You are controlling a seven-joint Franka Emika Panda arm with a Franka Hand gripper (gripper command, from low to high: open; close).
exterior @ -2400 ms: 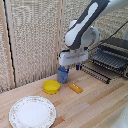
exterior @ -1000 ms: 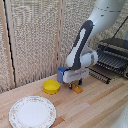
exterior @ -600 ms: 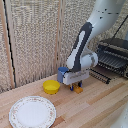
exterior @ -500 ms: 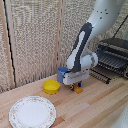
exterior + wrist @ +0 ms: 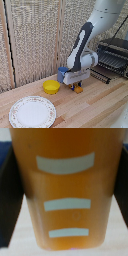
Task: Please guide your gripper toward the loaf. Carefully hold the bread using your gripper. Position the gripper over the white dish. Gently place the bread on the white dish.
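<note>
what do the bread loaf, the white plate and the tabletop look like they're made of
The loaf: probably plastic, a toy; smooth, even orange surface with pale painted-looking stripes. The white dish: looks like glazed ceramic or melamine; flat, white, speckled rim pattern; I cannot tell which. The table: light wood, with visible plank seams and grain.

The bread (image 5: 77,89) is a small orange-brown block right of the exterior view's centre, low on the wooden surface (image 5: 95,107), partly hidden under the tool (image 5: 77,86), whose dark fingers stand on either side of it. In the wrist view the bread (image 5: 67,188) fills the frame, orange with three pale bars across it, dark fingers (image 5: 10,193) at both sides. The white dish (image 5: 33,111), round, flat, with a speckled rim, lies in the lower left, well apart from the bread.
</note>
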